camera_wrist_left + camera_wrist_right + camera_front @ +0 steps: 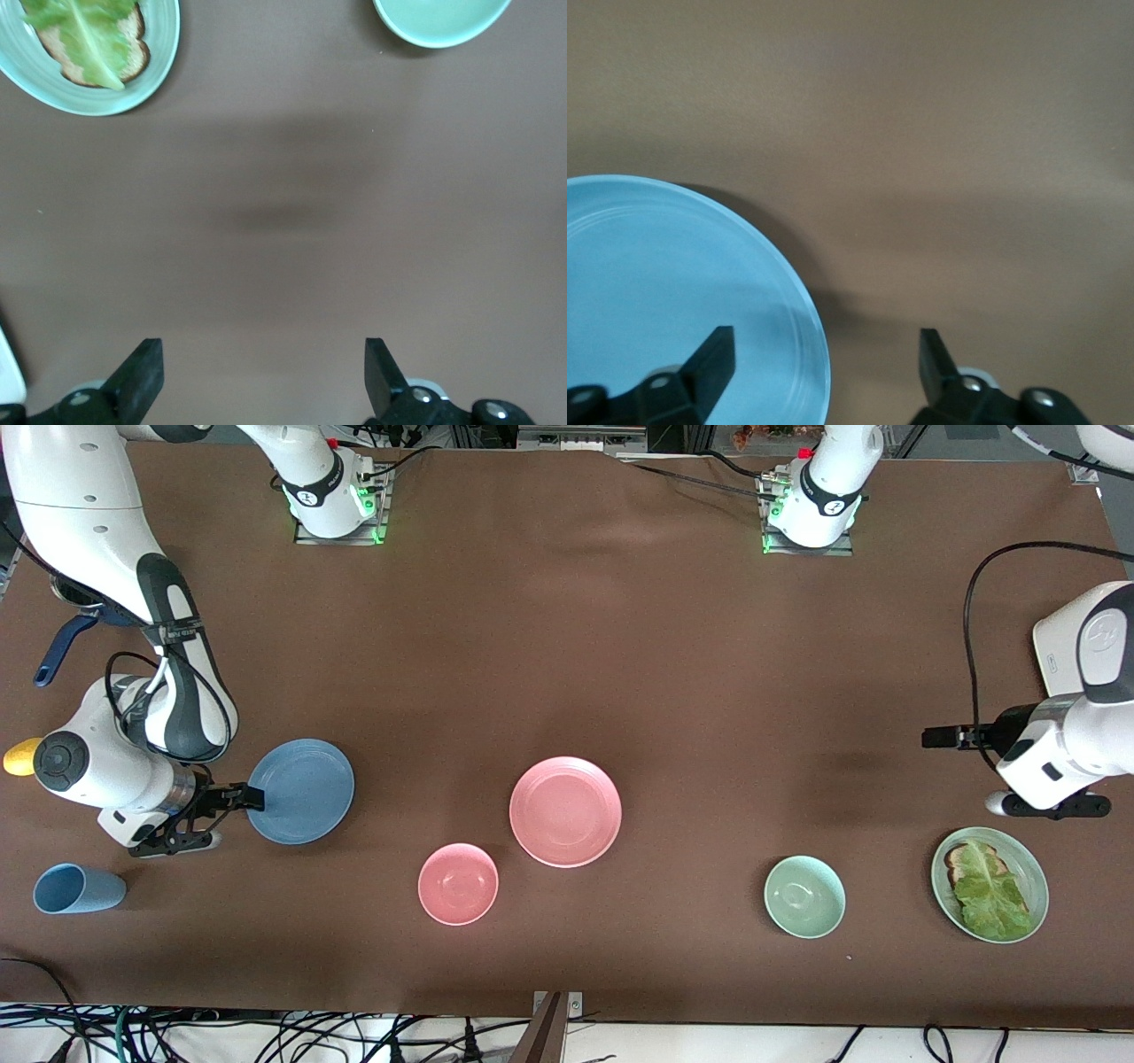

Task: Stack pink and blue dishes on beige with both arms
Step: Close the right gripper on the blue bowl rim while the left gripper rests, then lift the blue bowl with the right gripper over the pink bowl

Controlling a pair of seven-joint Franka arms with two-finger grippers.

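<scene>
Nearest the camera edge of the table (567,646) lie a small pink bowl (458,883) and a mint-green bowl (804,896), with a blue cup (78,888) on its side toward the right arm's corner and a green plate of bread and lettuce (990,883) toward the left arm's corner. Just farther in, near the middle of the table, sits the pink plate (565,811), untouched and flat. At the right arm's end the blue plate (301,790) rests flat too, and the right gripper (237,799) is low at its rim, fingers spread with one over the plate's surface and the other off its edge, which looks like a straddle for pinching the rim; nothing is gripped yet. Over bare cloth at its own end the left gripper (939,737) is moving, fingers wide apart and empty. No beige plate is visible in any view, so the stacking base cannot be placed.
</scene>
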